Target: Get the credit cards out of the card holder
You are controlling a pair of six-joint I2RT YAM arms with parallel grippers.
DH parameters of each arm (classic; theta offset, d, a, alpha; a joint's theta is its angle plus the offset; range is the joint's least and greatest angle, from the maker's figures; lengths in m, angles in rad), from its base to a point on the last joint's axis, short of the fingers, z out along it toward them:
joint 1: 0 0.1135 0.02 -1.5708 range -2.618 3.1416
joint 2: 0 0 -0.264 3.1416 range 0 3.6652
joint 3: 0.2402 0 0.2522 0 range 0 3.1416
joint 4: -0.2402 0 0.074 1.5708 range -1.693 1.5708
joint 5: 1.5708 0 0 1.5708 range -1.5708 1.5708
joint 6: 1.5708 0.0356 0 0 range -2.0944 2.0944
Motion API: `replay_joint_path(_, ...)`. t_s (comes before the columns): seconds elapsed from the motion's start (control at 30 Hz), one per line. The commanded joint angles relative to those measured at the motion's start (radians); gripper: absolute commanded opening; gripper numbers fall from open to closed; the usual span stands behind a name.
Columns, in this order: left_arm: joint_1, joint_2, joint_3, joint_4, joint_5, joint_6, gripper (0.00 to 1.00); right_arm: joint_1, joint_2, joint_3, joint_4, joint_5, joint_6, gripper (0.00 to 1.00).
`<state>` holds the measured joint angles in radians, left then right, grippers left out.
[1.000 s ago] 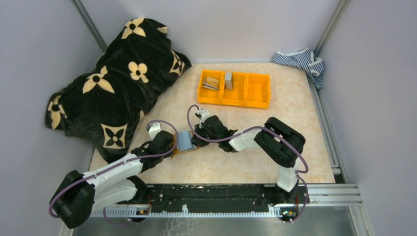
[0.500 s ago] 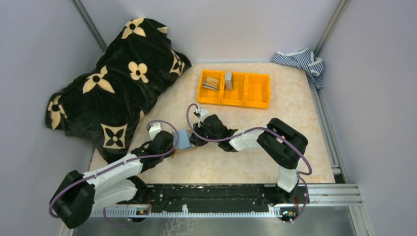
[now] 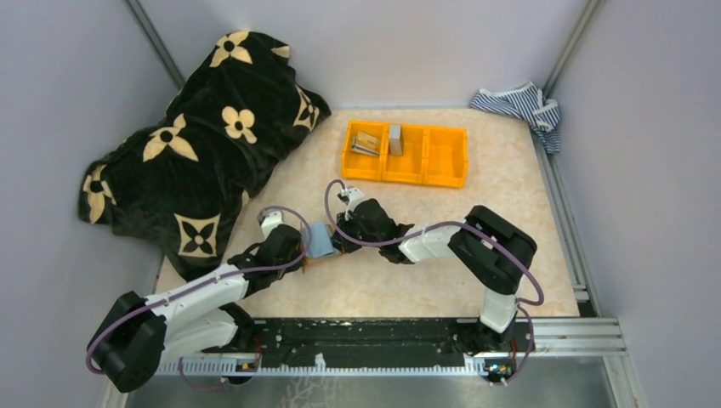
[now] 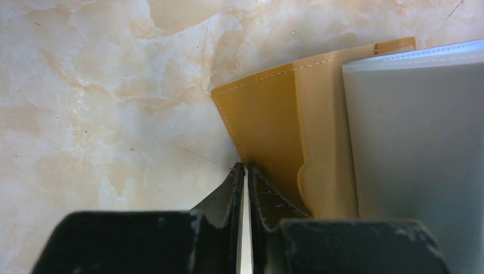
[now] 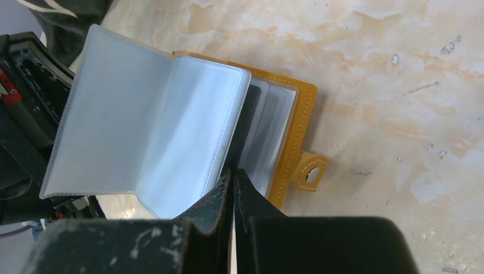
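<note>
The card holder (image 3: pixel 319 242) lies open on the table (image 3: pixel 476 195), left of centre and toward the near edge, directly between the two claws. Its orange-tan cover (image 4: pixel 274 137) rests flat on the table. A stack of clear plastic sleeves (image 5: pixel 142 131) stands up from the cover, fanned open like book pages.

In the right wrist view, the cover's long edge runs nearly top to bottom with a slight lean. The snap tab (image 5: pixel 311 171) projects from that edge toward the lower right. In the top view, the raised sleeves show as a grey-blue sheet, tilted toward the left claw.

Left claw (image 3: pixel 289 248): the fingers are drawn together to a thin slit (image 4: pixel 244 168). The tips sit against the near corner edge of the cover.

Right claw (image 3: pixel 342 238): the fingers are likewise closed to a thin slit (image 5: pixel 233 171). They appear to pinch the lower edge of the sleeves near the fold, though the contact itself is hidden by the fingers.

An orange three-compartment bin (image 3: pixel 445 161) stands farther back on the table, well apart from the card holder. It carries small items in its left and middle compartments. A black blanket (image 3: pixel 195 144) with tan flowers lies at the left. A striped cloth (image 3: pixel 519 104) lies at the far right corner.
</note>
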<state>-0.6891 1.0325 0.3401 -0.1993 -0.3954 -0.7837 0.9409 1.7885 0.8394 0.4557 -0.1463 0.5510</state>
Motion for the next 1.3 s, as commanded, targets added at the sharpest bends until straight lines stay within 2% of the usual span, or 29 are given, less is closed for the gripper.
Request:
replay_joint_path(0.0,-0.006,0.028,-0.003,-0.066,0.101,0.018,0.11,0.015,-0.055,-0.014,0.063,-0.005,-0.001,0.0)
replay_joint_path(0.7,-0.006,0.081,0.021,-0.065,0.115,0.044,0.13,-0.02,-0.111,-0.066,0.067,-0.001,-0.002,0.0)
replay_joint_path(1.27,-0.006,0.1,0.045,-0.054,0.139,0.072,0.15,-0.02,-0.042,-0.058,0.1,-0.028,0.015,0.0)
